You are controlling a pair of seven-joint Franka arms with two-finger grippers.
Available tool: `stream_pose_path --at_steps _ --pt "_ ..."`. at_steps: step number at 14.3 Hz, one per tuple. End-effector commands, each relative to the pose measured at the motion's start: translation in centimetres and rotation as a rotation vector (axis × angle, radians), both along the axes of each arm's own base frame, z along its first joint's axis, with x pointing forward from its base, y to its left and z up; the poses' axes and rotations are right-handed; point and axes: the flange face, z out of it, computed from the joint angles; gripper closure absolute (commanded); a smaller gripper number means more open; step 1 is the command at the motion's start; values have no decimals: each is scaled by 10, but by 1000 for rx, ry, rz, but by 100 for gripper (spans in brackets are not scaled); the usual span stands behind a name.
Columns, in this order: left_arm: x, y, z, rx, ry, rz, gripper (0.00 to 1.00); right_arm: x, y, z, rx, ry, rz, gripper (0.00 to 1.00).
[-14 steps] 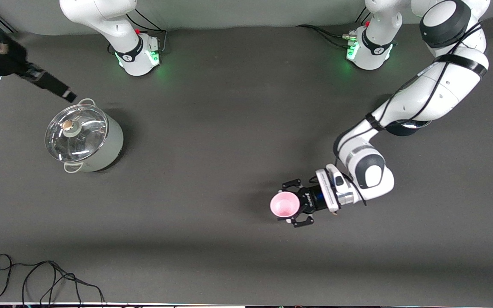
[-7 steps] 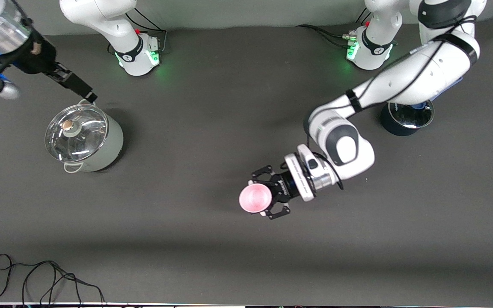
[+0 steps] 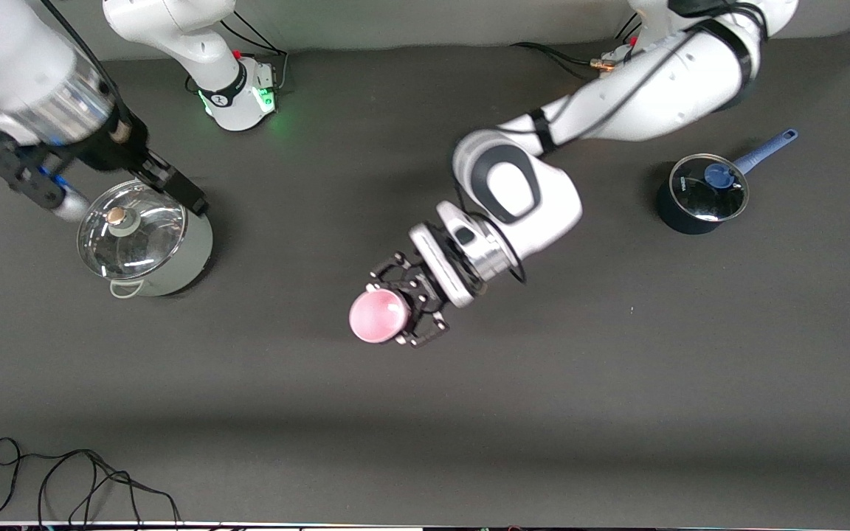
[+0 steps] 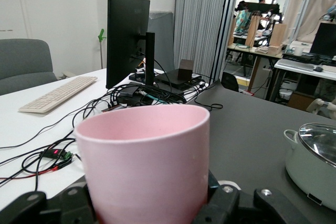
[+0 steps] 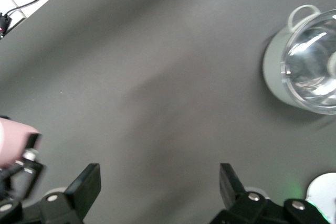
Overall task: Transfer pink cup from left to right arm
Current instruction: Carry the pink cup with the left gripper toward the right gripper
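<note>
While left gripper (image 3: 401, 310) clamps one pink cup (image 3: 378, 316), two lidded pots (image 3: 146, 240) (image 3: 699, 194).

I've got the pink cup (image 4: 144, 169) clamped in the left gripper (image 4: 147, 205) — lidded pot (image 4: 314, 161) sits off on the bench (image 4: 247, 124).

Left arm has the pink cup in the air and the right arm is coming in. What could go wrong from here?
1. The left gripper holds the pink cup near its base over bare table, so a bump may knock it free.
2. The open right gripper hangs high above the table and might clip the cup when moving.
</note>
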Motion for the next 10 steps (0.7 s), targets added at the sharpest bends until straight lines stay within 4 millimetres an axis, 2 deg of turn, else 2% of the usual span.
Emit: stream_pose_path --at_steps 1,4,7,10 --pt "-17 -29 32 -5 -22 52 100 28 35 -8 -17 2 -12 0" --pt "-25 -37 35 -12 -14 53 100 45 43 -9 -2 -21 -39 0" --pt "-24 -37 36 -15 -13 56 100 41 55 -2 13 -43 -27 0" --pt "-24 -38 37 -17 -13 55 100 43 63 15 49 -108 -30 0"
